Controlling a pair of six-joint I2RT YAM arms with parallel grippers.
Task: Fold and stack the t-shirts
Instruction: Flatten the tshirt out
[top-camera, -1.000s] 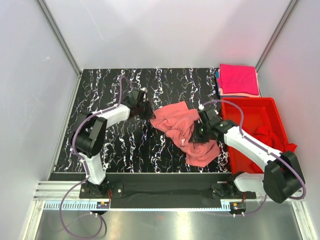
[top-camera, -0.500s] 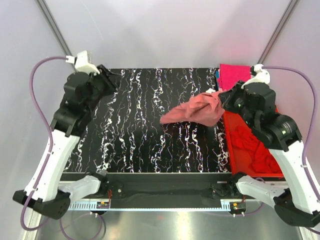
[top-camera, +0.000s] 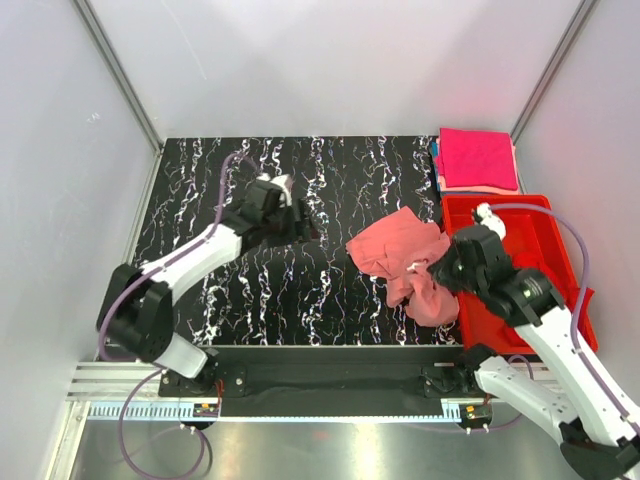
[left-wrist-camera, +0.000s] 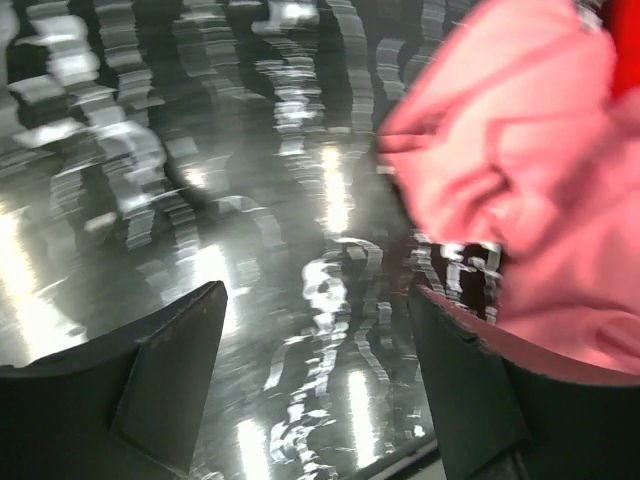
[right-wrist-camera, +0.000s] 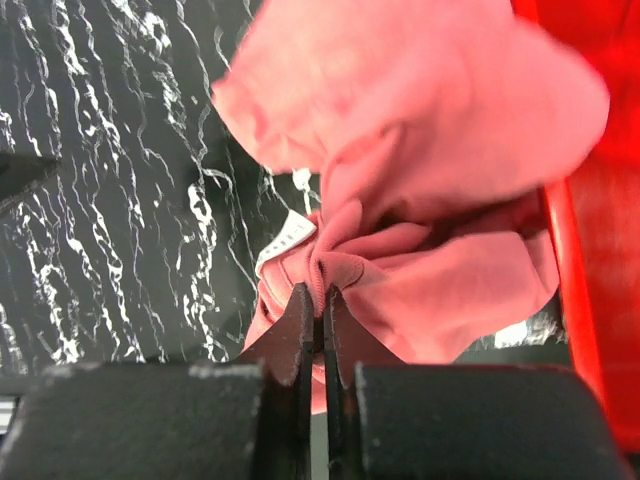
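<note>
Right gripper (right-wrist-camera: 320, 300), fingers nearly closed, pinched a fold of the crumpled salmon-pink cotton t-shirt (top-camera: 405, 255), heaped on the black marbled desk (top-camera: 250, 290) beside the rigid red plastic bin (top-camera: 535, 225); only the right wrist view showed this pinch. Left gripper (left-wrist-camera: 315, 300) hung wide apart, empty. A folded magenta-pink t-shirt (top-camera: 477, 158) lay at the far right corner.

White-and-black arms (top-camera: 195, 255), purple cables (top-camera: 222, 190), black jaws

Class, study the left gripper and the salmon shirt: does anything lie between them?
Nothing visible does. Only bare table separates the open left gripper from the salmon shirt. The right gripper pinches the shirt on the side away from the left gripper, out of the way.
</note>
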